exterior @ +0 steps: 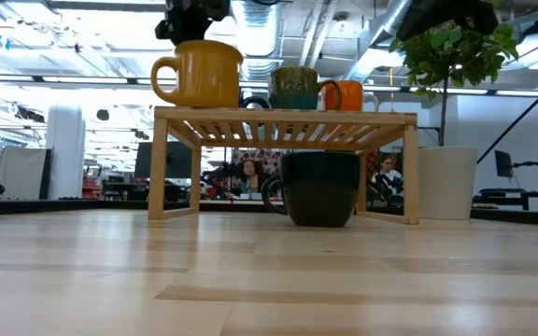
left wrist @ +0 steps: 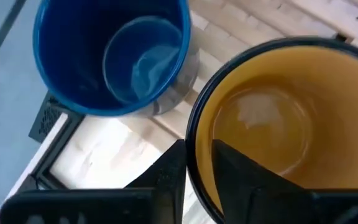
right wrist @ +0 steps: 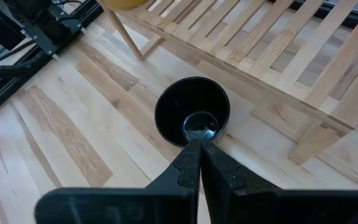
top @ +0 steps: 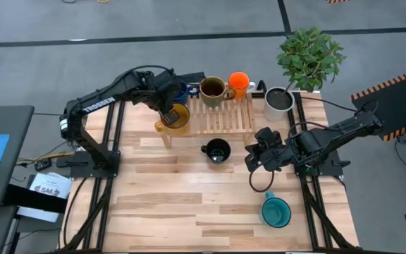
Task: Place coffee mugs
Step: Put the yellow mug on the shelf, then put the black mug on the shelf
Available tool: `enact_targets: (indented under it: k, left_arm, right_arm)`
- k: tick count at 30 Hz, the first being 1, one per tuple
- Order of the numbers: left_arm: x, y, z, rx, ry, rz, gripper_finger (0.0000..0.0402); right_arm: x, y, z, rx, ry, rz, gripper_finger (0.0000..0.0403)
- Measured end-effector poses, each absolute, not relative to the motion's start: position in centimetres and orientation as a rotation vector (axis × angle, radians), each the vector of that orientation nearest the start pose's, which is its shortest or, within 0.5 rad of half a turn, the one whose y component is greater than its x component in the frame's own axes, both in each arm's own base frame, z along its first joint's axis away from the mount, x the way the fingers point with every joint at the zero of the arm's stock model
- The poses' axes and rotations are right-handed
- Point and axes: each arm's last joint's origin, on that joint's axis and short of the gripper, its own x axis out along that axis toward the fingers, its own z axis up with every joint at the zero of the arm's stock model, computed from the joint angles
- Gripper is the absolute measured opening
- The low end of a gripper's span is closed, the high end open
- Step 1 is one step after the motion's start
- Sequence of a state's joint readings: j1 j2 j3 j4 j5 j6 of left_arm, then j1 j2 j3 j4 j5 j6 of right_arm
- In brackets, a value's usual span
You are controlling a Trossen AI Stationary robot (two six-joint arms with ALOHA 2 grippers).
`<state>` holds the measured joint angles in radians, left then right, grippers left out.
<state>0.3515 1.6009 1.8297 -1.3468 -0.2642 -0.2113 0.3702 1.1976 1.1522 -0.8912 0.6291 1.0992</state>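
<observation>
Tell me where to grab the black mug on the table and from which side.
Grip the black mug by its rim wall, one finger inside and one outside, coming straight down from above. It stands upright with its mouth open, clear of the wooden rack. The right gripper is nearest. Avoid the handle, on its left in the high view.

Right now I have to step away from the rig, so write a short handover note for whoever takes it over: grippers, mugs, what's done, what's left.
Left gripper: starting to open at the rim of the yellow mug, at the left end of the wooden rack.
Right gripper: shut and empty, just right of the black mug.
Done: dark blue mug, brown mug and orange mug stand on the rack.
Left: release the yellow mug; the black mug stands on the table in front of the rack, and the teal mug is near the table's front right. Both probably still need placing.
</observation>
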Motion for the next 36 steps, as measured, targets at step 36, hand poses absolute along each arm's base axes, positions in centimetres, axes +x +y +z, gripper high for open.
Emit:
enact_targets:
  k: [36]
  left_arm:
    - [15.8, 0.6, 48.5, -0.327, -0.018, 0.153, 0.0138]
  right_arm:
    - [25.5, 5.0, 26.7, 0.827, 0.831, -0.683, 0.015]
